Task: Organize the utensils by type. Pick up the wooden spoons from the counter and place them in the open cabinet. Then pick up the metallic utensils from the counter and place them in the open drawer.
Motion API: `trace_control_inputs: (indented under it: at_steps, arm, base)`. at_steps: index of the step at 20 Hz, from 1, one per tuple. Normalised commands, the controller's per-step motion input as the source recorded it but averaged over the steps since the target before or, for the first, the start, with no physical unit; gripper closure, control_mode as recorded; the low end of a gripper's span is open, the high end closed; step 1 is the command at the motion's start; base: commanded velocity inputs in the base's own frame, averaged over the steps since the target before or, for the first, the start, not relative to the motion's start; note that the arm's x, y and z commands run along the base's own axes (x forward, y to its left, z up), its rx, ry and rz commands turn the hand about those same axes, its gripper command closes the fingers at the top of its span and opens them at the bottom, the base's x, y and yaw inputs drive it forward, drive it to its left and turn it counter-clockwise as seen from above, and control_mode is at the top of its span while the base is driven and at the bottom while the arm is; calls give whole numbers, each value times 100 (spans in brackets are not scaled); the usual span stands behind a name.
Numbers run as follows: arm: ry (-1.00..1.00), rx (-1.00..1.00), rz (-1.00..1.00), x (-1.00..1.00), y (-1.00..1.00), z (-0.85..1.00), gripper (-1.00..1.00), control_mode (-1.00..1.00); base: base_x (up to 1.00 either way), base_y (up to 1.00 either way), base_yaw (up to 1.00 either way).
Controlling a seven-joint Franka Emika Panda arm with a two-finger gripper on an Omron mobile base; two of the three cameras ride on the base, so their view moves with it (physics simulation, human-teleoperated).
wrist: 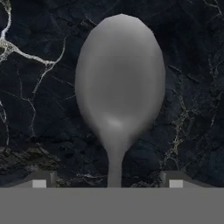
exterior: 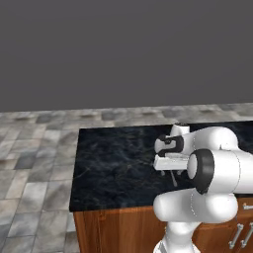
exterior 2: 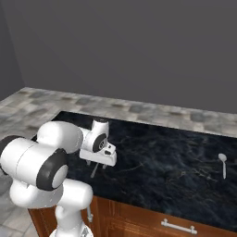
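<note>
A grey metallic spoon lies flat on the black marble counter, its bowl pointing away from the hand. My gripper hangs low over it, open, with one fingertip on each side of the thin neck and a clear gap to both. From the base views the gripper points down at the counter's front part, and the spoon's handle sticks out below it. A second metallic spoon lies far to the right on the counter. The wooden spoons, the open cabinet and the open drawer are out of view.
Wooden cabinet fronts with shut drawers and metal handles run under the counter's front edge. A tiled floor lies to the left, beyond the counter's end. A plain grey wall stands behind.
</note>
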Motion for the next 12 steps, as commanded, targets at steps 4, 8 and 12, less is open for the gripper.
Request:
trace_control_inputs:
  at_steps: [4,8,12]
  arm:
    - [-8,0,0,15,-1,-37,-100,-100]
    - [-4,0,0,10,0,-35,-100,-100]
    - [-14,-1,0,-14,0,-48,-100,-100]
  base:
    - [0,0,0]
    - [0,0,0]
    - [0,0,0]
